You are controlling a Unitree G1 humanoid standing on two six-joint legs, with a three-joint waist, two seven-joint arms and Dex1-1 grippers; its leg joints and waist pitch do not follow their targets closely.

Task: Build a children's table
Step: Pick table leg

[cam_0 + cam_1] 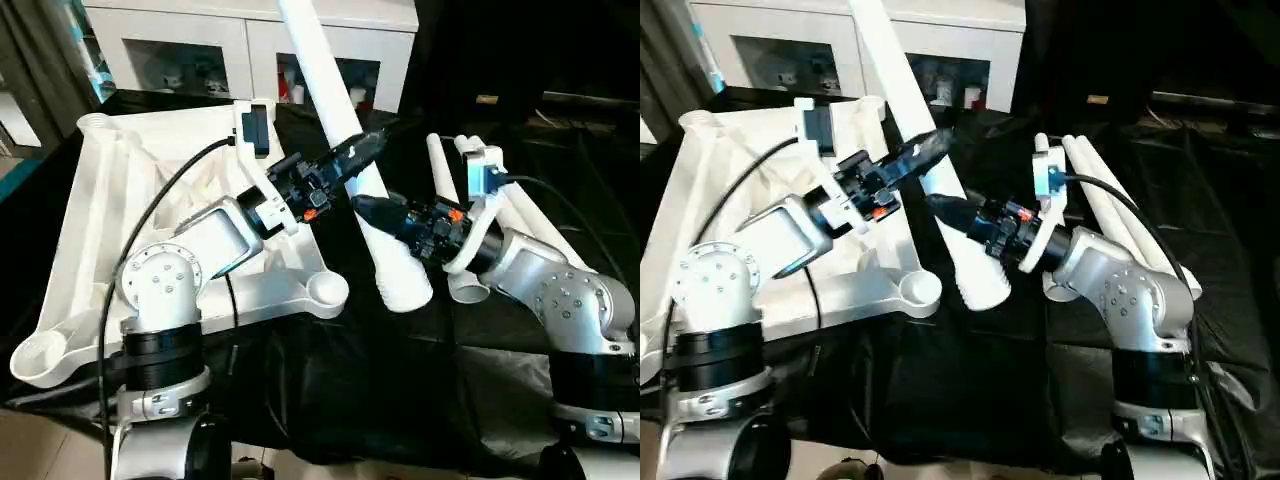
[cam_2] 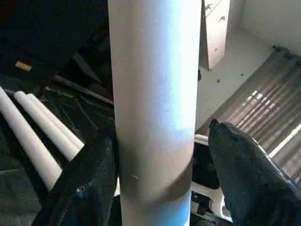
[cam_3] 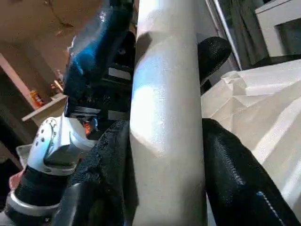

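Observation:
The white table top (image 1: 95, 220) lies upside down on the left, ribbed side up, with a round corner socket (image 1: 328, 290) at its near right corner. One white leg (image 1: 335, 95) slants down from the back; its ribbed lower end (image 1: 405, 290) hangs just right of that socket. My right gripper (image 1: 372, 207) is shut on the leg's lower part, and its fingers (image 3: 230, 165) press both sides. Higher up, my left gripper (image 1: 368, 148) straddles the leg and stands open: one finger (image 2: 94, 179) touches the leg, the other is a little apart.
More white legs (image 1: 445, 170) lie side by side on the black cloth (image 1: 400, 400) at the right. A white glass-door cabinet (image 1: 200, 40) stands behind the work. My silver forearms reach in from both sides.

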